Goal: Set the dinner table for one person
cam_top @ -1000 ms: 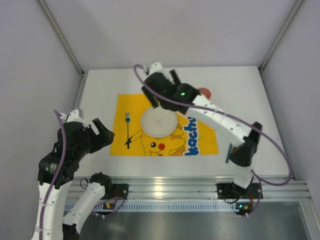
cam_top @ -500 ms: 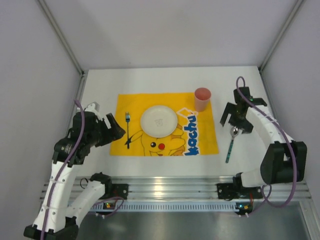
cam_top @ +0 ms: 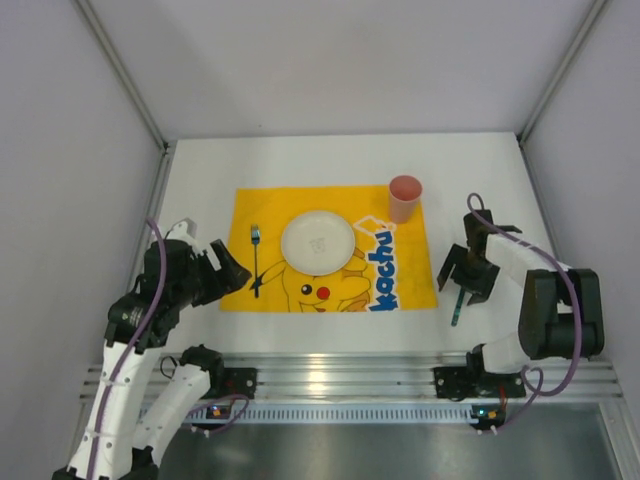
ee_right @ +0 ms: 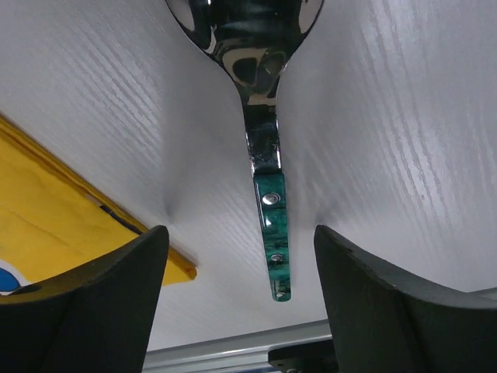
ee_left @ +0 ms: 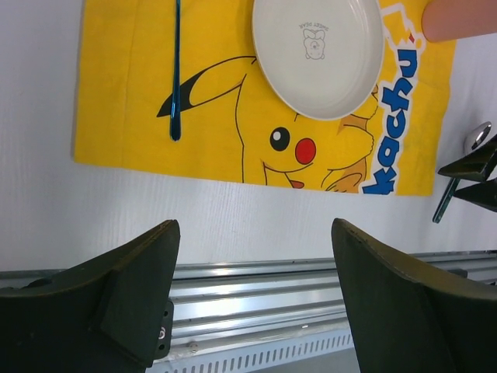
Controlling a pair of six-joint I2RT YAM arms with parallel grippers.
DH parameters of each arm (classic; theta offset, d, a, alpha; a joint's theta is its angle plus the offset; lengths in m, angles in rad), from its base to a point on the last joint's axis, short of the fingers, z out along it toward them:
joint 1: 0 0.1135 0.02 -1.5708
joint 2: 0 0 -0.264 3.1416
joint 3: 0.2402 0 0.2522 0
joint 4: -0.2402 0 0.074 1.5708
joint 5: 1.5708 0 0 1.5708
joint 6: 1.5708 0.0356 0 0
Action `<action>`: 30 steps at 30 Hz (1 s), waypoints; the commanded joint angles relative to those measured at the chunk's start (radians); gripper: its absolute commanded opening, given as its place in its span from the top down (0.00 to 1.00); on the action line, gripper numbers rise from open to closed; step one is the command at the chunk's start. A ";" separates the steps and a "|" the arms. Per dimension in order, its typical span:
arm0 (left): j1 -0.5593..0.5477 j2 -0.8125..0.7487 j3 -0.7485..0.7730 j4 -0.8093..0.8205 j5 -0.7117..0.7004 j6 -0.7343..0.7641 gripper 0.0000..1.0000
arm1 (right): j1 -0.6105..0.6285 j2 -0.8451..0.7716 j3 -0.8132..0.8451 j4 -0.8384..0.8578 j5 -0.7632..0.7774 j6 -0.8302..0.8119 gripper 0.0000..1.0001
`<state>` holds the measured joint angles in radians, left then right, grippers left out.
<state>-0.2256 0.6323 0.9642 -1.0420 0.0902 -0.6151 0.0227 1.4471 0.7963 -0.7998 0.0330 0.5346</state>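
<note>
We see the white dinner table (cam_top: 300, 160), its ribbed aluminium rail (cam_top: 340, 375) along the 6 o'clock edge. Directly on it lie a yellow Pikachu mat (cam_top: 415, 260) and, at the mat's 3 o'clock, a green-handled spoon (ee_right: 268, 155).

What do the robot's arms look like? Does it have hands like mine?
The left arm and right arm are chunky white tubes with black joints. Each has a purple cable looping along it. There are no real hands: the left gripper and right gripper each have just two flat, black, wedge-shaped fingers.
</note>
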 commanded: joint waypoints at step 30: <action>-0.004 0.111 -0.007 0.098 0.013 0.009 0.15 | -0.116 -0.189 0.596 -0.088 -0.091 0.016 1.00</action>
<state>-0.2256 0.7021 0.9348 -1.0203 0.0963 -0.6281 -0.1192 1.3705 1.1316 -0.8406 -0.0566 0.5095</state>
